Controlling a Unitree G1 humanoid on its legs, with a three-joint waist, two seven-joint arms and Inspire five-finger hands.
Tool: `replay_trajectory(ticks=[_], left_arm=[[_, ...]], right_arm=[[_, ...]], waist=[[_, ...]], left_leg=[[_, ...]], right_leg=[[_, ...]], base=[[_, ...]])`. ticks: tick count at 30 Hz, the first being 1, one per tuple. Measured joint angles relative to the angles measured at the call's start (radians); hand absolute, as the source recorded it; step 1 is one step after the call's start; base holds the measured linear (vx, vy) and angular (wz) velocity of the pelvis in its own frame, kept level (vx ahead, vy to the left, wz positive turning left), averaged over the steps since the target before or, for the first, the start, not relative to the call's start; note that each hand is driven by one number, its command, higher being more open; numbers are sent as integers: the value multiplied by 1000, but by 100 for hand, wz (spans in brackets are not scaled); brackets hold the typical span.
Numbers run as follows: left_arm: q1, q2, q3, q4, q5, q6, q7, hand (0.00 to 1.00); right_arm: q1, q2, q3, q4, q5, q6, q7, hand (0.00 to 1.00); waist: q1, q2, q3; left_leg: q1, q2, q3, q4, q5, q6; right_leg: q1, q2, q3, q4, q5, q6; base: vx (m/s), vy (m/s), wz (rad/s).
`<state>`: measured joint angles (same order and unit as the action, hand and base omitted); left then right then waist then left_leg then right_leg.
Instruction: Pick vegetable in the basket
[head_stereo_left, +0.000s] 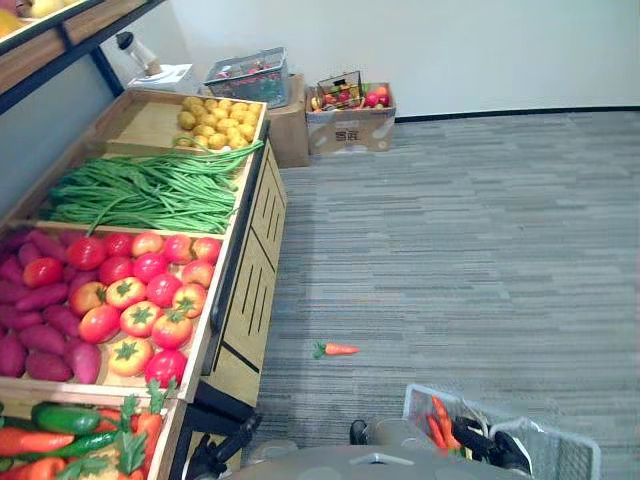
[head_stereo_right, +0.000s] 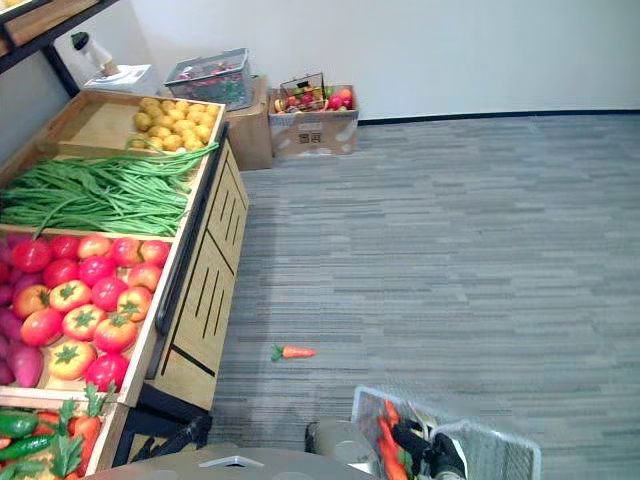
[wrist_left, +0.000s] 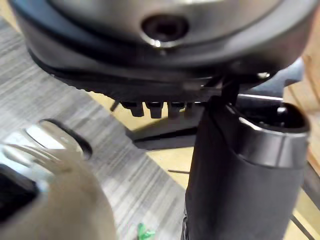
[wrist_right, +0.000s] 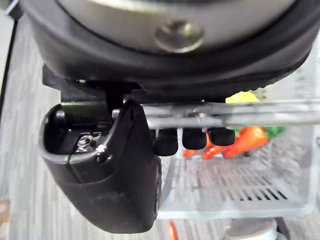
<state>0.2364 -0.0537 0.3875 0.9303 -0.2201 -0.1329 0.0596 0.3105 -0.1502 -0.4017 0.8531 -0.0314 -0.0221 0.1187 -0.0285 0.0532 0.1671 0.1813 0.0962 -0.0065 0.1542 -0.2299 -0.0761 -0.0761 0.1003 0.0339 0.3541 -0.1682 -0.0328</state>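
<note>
The right hand (wrist_right: 115, 180) was clamped on the top bar of the plastic basket (head_stereo_left: 565, 450). The basket hung low at the robot's right side with several carrots (head_stereo_left: 437, 420) lying in it. One loose carrot (head_stereo_left: 338, 349) lay flat on the carpet (head_stereo_left: 450, 250), well apart from the basket and out from the front of the counter (head_stereo_left: 250, 300). More lay among cucumbers (head_stereo_left: 65, 418) at the counter's near end. The left hand (wrist_left: 245, 190) hung low by the counter's front; its fingers were wide apart.

The loose carrot looked light and stiff, probably a smooth moulded piece. It would likely roll or slip under a shallow pinch. The thick orange body near the shoulder seemed the best hold, taken across its length from above. The green top looked too thin to trust. Bruising seemed a small risk.

A cardboard box (head_stereo_left: 350, 128) by the far wall bore a dark mark on its front, too small to read. No other writing was legible.
</note>
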Motion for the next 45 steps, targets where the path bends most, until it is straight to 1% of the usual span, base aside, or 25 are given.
replay_trajectory(ticks=[5, 8, 10, 12, 15, 21, 24, 26, 27, 29, 30, 32, 33, 34, 35, 36, 37, 38, 39, 40, 41, 42, 43, 44, 45], left_arm=[[-15, 7, -35, -7, 5, -3, -11, 100], [-15, 23, -36, 4, 5, -2, -15, 100], [-15, 37, -38, 9, 5, 1, -47, 100], [-15, 46, -37, 8, 4, 2, -66, 100], [-18, 53, -37, 2, 4, 2, -89, 100], [-35, 53, -28, 11, 15, 2, -64, 100], [-39, 53, -28, 11, 23, 2, -53, 100], [-44, 54, -28, 7, 21, 2, -50, 100], [-46, 62, -28, -3, 19, 2, -50, 100], [-52, 82, -30, -8, 20, 2, -41, 100], [-53, 94, -32, -5, 22, 2, -32, 100], [-53, 104, -41, 4, 24, 4, -24, 100], [-48, 106, -47, 4, 27, 4, -18, 100], [-44, 111, -47, 4, 27, 6, -11, 100], [-38, 112, -45, 3, 27, 6, -9, 100], [-32, 112, -37, 2, 28, 4, -7, 100], [-30, 120, -26, 9, 29, 10, -4, 100], [-32, 110, -25, 15, 32, 15, -6, 100], [-33, 101, -26, 12, 37, 14, -10, 100], [-37, 90, -29, 6, 40, 13, -16, 100], [-44, 83, -35, 8, 49, 11, -16, 100], [-28, 95, -34, 8, 62, 6, -15, 100], [-35, 100, -28, 21, 69, 6, -15, 100], [-32, 91, -29, 26, 72, 8, -16, 100], [-33, 79, -28, 26, 72, 7, -16, 100]], right_arm=[[31, 7, 0, 50, 0, 13, -1, 0], [26, 11, 7, 52, 2, 12, -1, 0], [25, 17, 19, 56, 3, 12, -1, 0], [14, 30, 22, 56, 3, 11, -1, 0], [-7, 46, 38, 57, 9, 9, 0, 0], [-59, 44, 62, 62, 9, 3, 0, 0], [-87, 36, 68, 62, 9, -8, 0, 0], [-106, 38, 74, 59, 9, -8, 0, 0], [-117, 45, 84, 52, 11, -9, 1, 0], [-122, 63, 92, 38, 19, -10, 1, 0], [-119, 79, 92, 22, 20, -11, 0, 0], [-108, 99, 99, 4, 30, -12, 1, 0], [-88, 109, 99, 4, 32, -10, 3, 0], [-63, 108, 98, 4, 38, -7, 3, 0], [-54, 106, 97, 3, 39, -7, 3, 0], [-46, 102, 97, 3, 39, -7, 2, 0], [-43, 94, 96, 11, 38, -6, 1, 0], [-55, 81, 95, 12, 38, -6, 1, 0], [-61, 73, 95, 9, 38, -6, 2, 0], [-71, 64, 96, -4, 38, -9, 4, 0], [-83, 62, 97, -3, 37, -9, 6, 0], [-85, 67, 95, 9, 37, -7, 3, 0], [-90, 61, 93, 17, 38, -8, 8, 0], [-92, 64, 83, 24, 37, -6, 1, 0], [-90, 61, 76, 29, 37, -6, 2, 0]], waist=[[-4, -4, -2], [0, -20, -6], [2, -34, -14], [4, -37, -23], [22, -51, -26], [29, -65, -19], [47, -68, -19], [57, -74, -17], [60, -79, -14], [55, -115, 15], [50, -116, 30], [51, -110, 55], [49, -123, 64], [48, -127, 66], [47, -127, 66], [47, -129, 66], [47, -138, 72], [51, -118, 78], [51, -109, 77], [50, -96, 81], [47, -86, 84], [53, -107, 68], [54, -96, 67], [50, -67, 58], [46, -57, 55]], left_leg=[[23, 1, -1, -41, 30, -5], [37, -17, 1, -56, 35, -1], [39, -24, 1, -57, 37, 3], [39, -29, 1, -61, 40, 6], [38, -32, 3, -72, 45, 15], [35, -33, 9, -78, 52, 19], [31, -31, 42, -88, 50, 20], [15, -30, 64, -84, 27, 27], [4, -34, 82, -68, 15, 34], [-3, -48, 97, -10, -24, 45], [-1, -46, 95, 34, -53, 47], [4, -25, 96, 96, -95, 44], [27, -21, 81, 121, -111, 42], [57, -13, 61, 126, -124, 39], [68, -5, 51, 134, -133, 35], [75, 2, 39, 150, -148, 24], [91, 15, 34, 162, -168, -9], [90, 38, 42, 163, -164, -7], [91, 53, 45, 149, -151, 1], [107, 62, 43, 118, -136, -6], [121, 71, 54, 76, -129, -19], [125, 59, 63, 52, -129, -28], [141, 71, 60, 45, -135, -38], [144, 100, 63, 33, -123, -39], [146, 106, 62, 28, -110, -42]], right_leg=[[24, 5, 14, -38, 9, 2], [33, -10, 25, -51, 14, 2], [59, -23, 25, -95, 35, 5], [69, -28, 26, -119, 50, 8], [82, -29, 32, -160, 75, 10], [94, -24, 42, -209, 92, 12], [70, -14, 77, -213, 93, 13], [27, -7, 95, -169, 82, 10], [-10, -9, 104, -102, 57, 22], [-48, -16, 100, 14, 0, 45], [-63, -24, 76, 92, -19, 64], [-130, -34, -11, 289, -16, 77], [-185, -80, -80, 473, -32, 64], [-202, -138, -121, 591, -46, 41], [-202, -162, -127, 607, -48, 38], [-196, -193, -124, 558, -42, 43], [-117, -199, -140, 416, -37, 60], [-91, -182, -153, 378, -43, 51], [-99, -175, -152, 389, -41, 47], [-159, -171, -148, 461, -21, 49], [-201, -168, -123, 415, -93, 70], [-190, -178, -82, 209, -21, 84], [-180, -163, -104, 211, -9, 74], [-167, -134, -113, 187, -8, 68], [-168, -130, -120, 188, -17, 59]], base=[[73, 22, -8], [80, 103, -3], [76, 121, 7], [61, 113, -2], [48, 80, -4], [-7, 27, -3], [-25, 38, -33], [-6, 37, -44], [8, 3, -32], [6, -20, -19], [9, -35, -4], [34, -43, 12], [114, -42, 42], [215, -70, 51], [211, -66, 47], [349, -138, 38], [285, -128, 28], [250, -133, 9], [117, -134, -7], [121, -171, -11], [113, -201, -16], [86, -163, -15], [100, -151, -12], [126, -180, -1], [132, -216, 3]])
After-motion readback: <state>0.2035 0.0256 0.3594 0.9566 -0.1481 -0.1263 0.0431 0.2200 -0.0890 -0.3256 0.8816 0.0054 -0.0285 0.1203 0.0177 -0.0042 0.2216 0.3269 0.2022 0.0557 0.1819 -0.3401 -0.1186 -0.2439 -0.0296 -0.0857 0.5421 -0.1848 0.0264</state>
